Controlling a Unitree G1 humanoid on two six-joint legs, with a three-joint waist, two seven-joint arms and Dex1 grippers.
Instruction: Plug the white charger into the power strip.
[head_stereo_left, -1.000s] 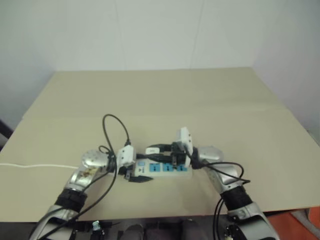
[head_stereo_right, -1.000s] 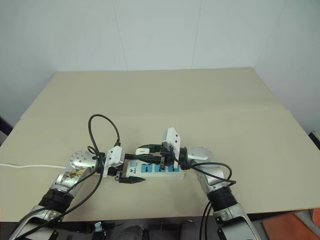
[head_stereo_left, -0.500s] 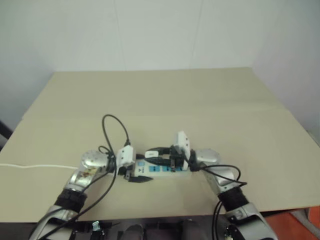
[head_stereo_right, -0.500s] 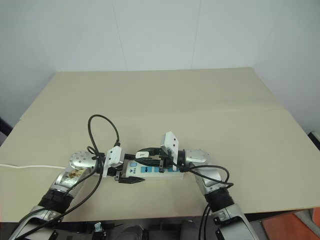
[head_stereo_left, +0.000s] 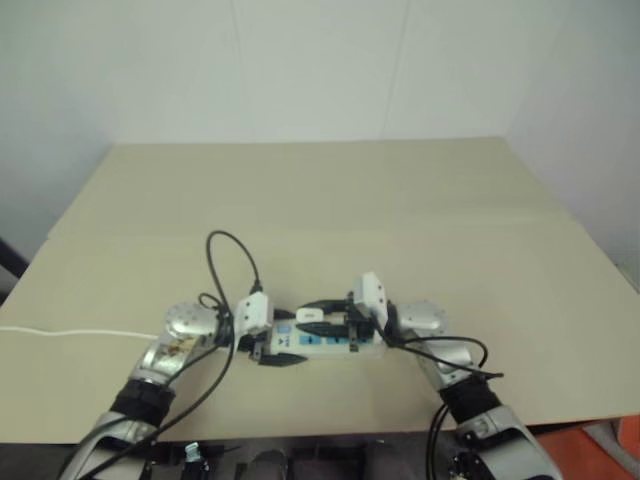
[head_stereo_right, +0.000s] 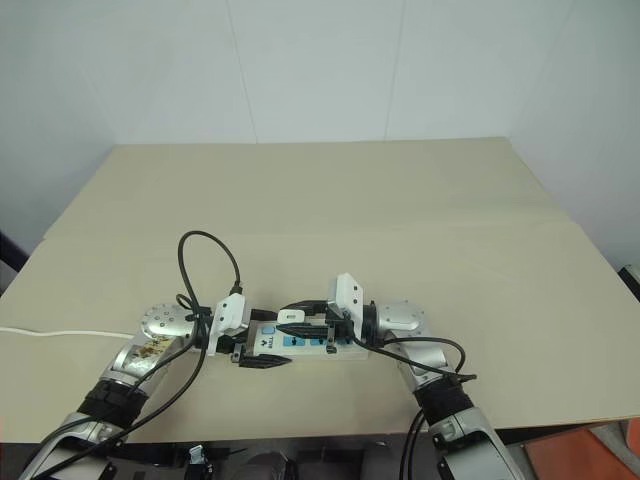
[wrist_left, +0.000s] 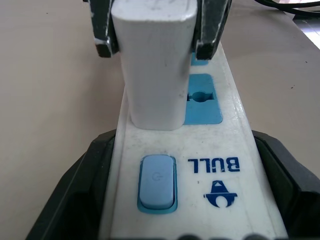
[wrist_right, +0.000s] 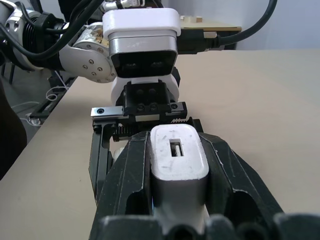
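Near the lower middle of the left eye view, we see that the right gripper (head_stereo_left: 318, 320), clamped on the white charger (wrist_left: 154, 60), has sunk since a second ago, so the charger's base now meets the power strip (wrist_left: 227, 150) beside its switch. We judge insertion nearly done, perhaps needing a last push. Our left gripper (head_stereo_left: 272, 350) stands spread around the strip's switch end, steadying it. Hidden from us are the prongs and their socket, so full seating stays unconfirmed.
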